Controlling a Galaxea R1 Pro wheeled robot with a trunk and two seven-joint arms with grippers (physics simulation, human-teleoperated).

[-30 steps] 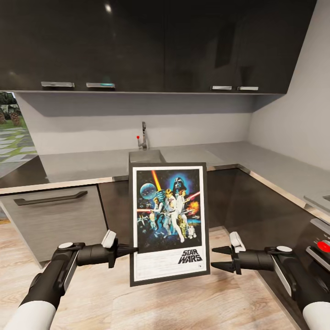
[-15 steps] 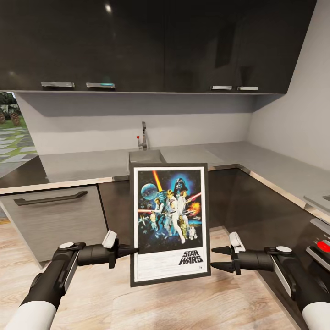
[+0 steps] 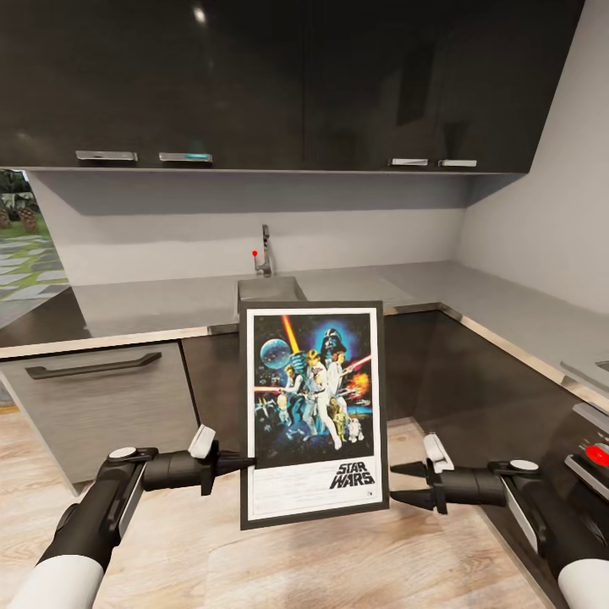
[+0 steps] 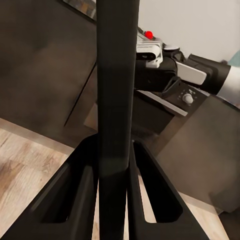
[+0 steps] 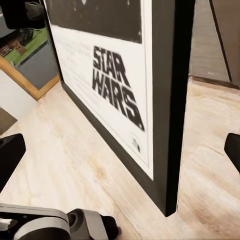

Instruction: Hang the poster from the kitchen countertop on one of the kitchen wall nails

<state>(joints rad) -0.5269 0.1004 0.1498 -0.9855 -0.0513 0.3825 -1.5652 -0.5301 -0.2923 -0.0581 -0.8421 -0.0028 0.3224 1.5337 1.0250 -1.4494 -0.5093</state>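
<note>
The Star Wars poster (image 3: 313, 414) hangs upright in the air in front of the dark lower cabinets. My left gripper (image 3: 245, 463) is shut on its left frame edge; in the left wrist view the black frame (image 4: 117, 75) runs between the fingers (image 4: 75, 195). My right gripper (image 3: 394, 484) stands open just off the poster's lower right corner, apart from it. In the right wrist view the poster (image 5: 110, 75) shows its lettering between the spread fingertips (image 5: 10, 150). The grey countertop (image 3: 152, 304) lies behind. The wall nails are out of view.
A square sink (image 3: 269, 288) with a tap (image 3: 266, 251) sits behind the poster. Dark upper cabinets (image 3: 254, 85) hang overhead. A drawer front with a handle (image 3: 93, 366) is on the left, an oven with a red knob (image 3: 597, 455) on the right. Wooden floor (image 3: 338, 558) lies below.
My right gripper has dropped a little lower beside the poster, still open. The poster and the left gripper have stayed in place.
</note>
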